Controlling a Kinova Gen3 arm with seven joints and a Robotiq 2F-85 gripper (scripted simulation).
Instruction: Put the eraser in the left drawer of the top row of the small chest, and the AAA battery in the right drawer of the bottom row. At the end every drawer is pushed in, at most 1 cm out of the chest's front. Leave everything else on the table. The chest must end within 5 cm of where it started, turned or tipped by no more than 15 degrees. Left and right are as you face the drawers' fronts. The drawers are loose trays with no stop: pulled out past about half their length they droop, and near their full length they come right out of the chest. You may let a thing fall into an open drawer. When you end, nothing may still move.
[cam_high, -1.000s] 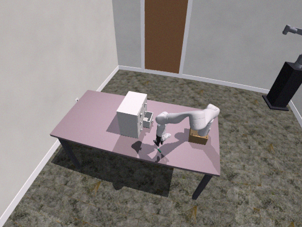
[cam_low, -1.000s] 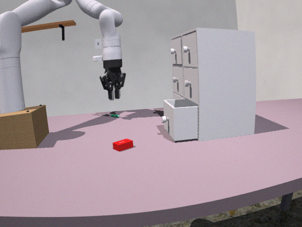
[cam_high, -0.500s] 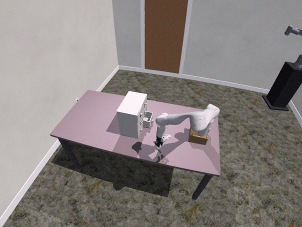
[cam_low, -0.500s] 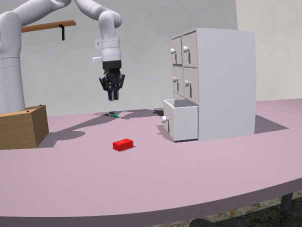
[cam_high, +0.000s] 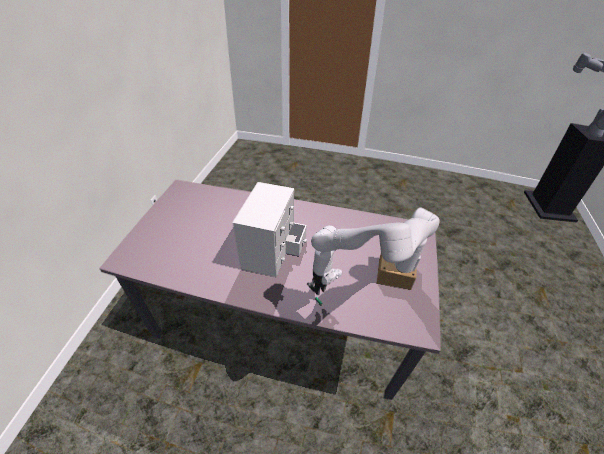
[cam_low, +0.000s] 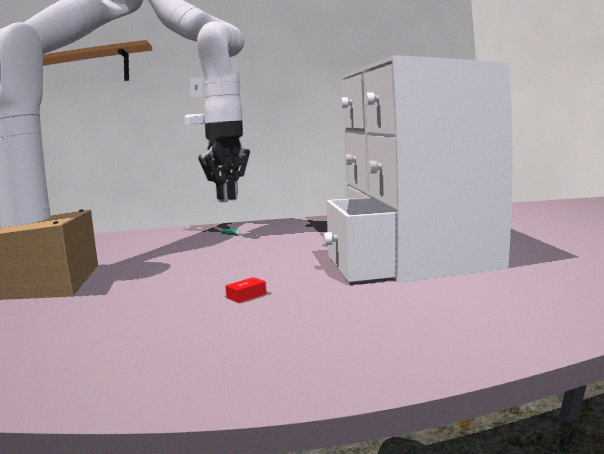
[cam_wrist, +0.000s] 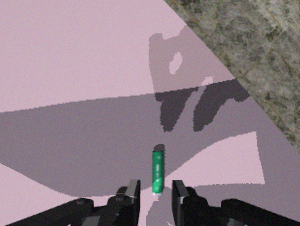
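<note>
In the exterior view, the red eraser (cam_low: 245, 291) lies inward from the bench's (cam_high: 200, 225) (cam_low: 300, 340) (cam_wrist: 50, 50) near edge, probably light, grippy; pinch its narrow sides. Toward the far edge, the parted, empty gripper (cam_high: 317, 291) (cam_low: 227, 199) (cam_wrist: 156, 193) hangs above the battery (cam_high: 319, 301) (cam_low: 230, 232) (cam_wrist: 158, 170), likely stiff, slick: take it mid-barrel.
</note>
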